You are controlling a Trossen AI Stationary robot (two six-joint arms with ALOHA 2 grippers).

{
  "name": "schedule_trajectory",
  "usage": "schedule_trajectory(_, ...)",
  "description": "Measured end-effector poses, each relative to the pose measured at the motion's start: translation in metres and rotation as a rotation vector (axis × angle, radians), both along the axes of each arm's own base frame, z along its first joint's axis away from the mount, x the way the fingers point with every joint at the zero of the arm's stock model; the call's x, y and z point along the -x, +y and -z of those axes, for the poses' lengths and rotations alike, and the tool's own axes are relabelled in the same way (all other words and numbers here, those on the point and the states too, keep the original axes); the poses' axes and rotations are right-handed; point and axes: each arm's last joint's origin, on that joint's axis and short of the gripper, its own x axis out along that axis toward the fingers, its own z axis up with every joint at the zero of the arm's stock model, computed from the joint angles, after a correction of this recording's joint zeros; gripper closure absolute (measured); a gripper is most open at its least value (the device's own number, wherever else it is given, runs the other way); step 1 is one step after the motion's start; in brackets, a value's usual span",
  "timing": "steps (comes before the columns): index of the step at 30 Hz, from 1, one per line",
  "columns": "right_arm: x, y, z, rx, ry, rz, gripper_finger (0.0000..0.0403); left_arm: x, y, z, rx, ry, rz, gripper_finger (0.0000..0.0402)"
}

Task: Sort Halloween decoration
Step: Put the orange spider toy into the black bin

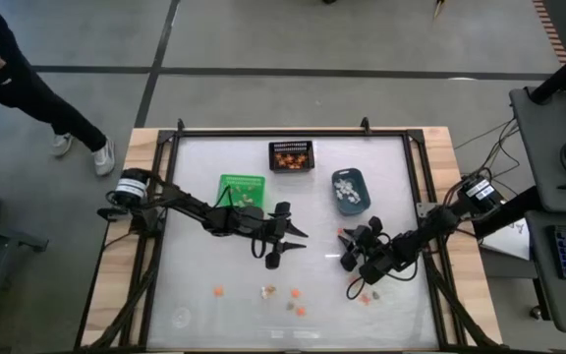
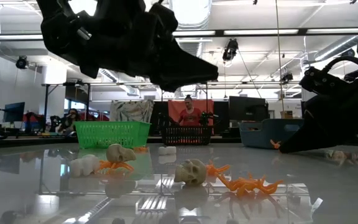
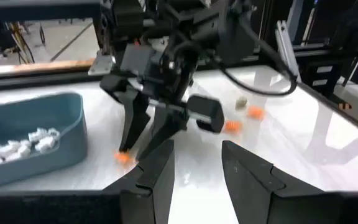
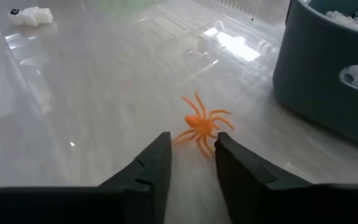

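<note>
Orange spider point(image 4: 201, 127) before right hand point(image 4: 191, 149); no lettering.

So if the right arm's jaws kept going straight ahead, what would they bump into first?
Most likely the orange spider on the table, just past the right gripper tips. The blue bin sits off to one side, probably out of the line.

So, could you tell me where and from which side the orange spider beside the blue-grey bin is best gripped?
Probably by its round body, from straight above. The orange spider lies flat on the table with thin legs splayed all round, too slight to pinch. The right gripper already hangs just short of it, fingers apart; the blue-grey bin stands close on one side, so a sideways approach looks cramped.
</note>
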Motion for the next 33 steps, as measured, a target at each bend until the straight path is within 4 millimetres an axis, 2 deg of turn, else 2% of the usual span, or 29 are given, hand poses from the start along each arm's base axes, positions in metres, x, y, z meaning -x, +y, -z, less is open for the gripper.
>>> schedule_trajectory(6,0.0,0.0,0.0,0.002,0.004,-0.006,0.0337,-0.001,0.0,0.0,0.003,-0.008,-0.001,0.0286)
schedule_trajectory(16,-0.005,0.003,-0.005,0.051,0.026,-0.061,0.039,-0.001,0.0,-0.001,0.004,-0.018,0.0,0.0286)
schedule_trajectory(26,-0.007,0.004,-0.006,0.056,0.02,-0.064,0.0394,-0.001,0.0,-0.001,0.005,-0.018,-0.001,0.0286)
schedule_trajectory(33,-0.013,0.009,-0.022,0.07,-0.014,-0.102,0.0394,-0.001,0.0,-0.001,0.005,-0.019,-0.001,0.0286)
